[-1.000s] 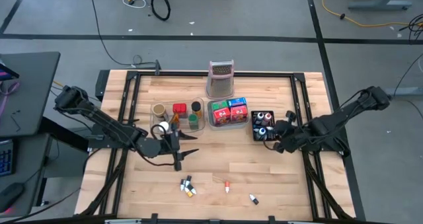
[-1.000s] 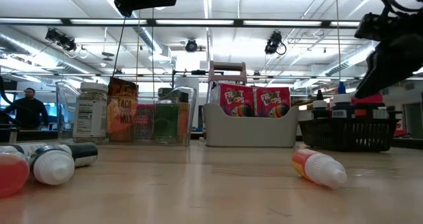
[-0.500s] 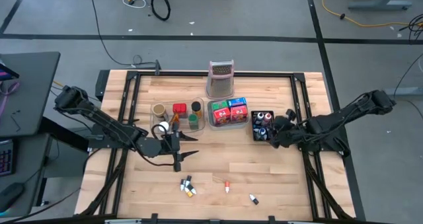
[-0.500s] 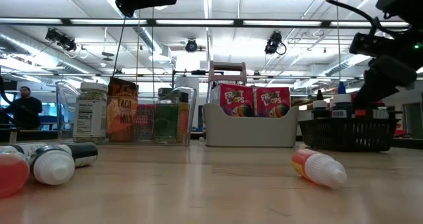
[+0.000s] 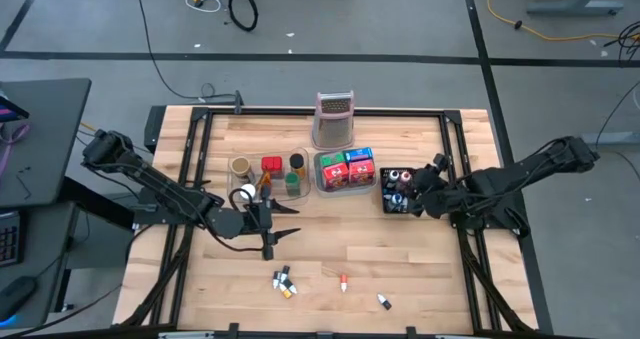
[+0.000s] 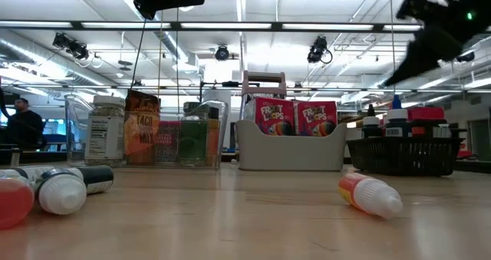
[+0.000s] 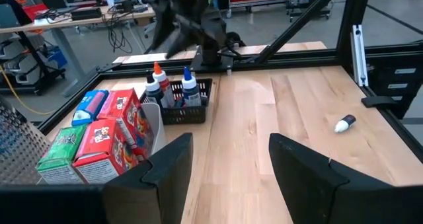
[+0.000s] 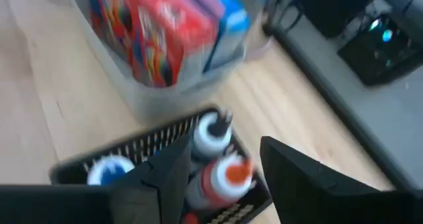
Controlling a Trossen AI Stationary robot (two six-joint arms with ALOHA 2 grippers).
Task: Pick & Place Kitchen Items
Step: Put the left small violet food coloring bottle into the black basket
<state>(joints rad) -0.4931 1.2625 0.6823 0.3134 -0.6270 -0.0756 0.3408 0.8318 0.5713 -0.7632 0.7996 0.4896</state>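
3 bottles (image 8: 215,158) blur inside the black basket (image 8: 119,159).

Two dark jointed arms, black fingers (image 7: 165,168)

The surface (image 5: 400,249) is pale blond wood in plank stripes, framed in black. At twelve o'clock stands a silver grater (image 5: 334,119) with a pinkish top. The grey tray (image 5: 321,182) holds red, green and blue cereal boxes (image 5: 346,167). The black basket (image 7: 198,109) carries white bottles (image 7: 188,90) with red and blue caps. Both pincers are black.
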